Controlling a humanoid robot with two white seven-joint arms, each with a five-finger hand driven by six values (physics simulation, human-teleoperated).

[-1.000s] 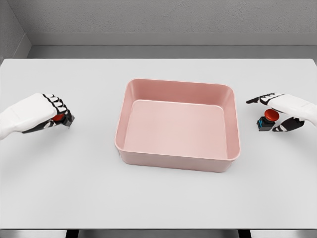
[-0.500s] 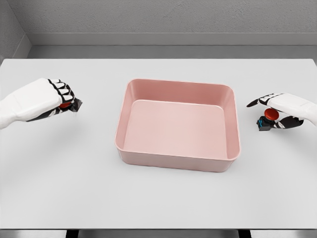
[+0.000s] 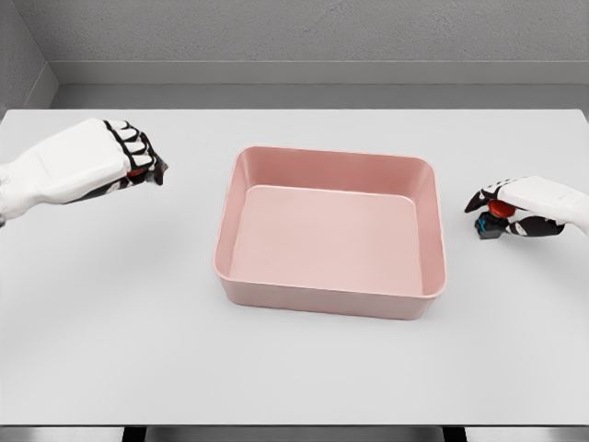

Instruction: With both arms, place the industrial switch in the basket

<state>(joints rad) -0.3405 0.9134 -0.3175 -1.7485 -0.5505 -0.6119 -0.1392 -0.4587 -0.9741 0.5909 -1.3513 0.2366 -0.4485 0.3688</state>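
A pink rectangular basket [image 3: 429, 276] stands in the middle of the white table. My left hand [image 3: 129, 161] hangs above the table left of the basket, shut on an industrial switch [image 3: 147, 171] with a red button and dark body, mostly hidden by the fingers. At the right, my right hand [image 3: 502, 210] has its fingers closed around a second red-buttoned switch [image 3: 490, 219] that sits low at the table surface, right of the basket.
The white table [image 3: 294, 368] stretches wide in front of and behind the basket. A grey wall runs along the table's far edge.
My left hand has risen and moved right toward the basket with its switch. The right hand's fingers have closed down over the second switch.
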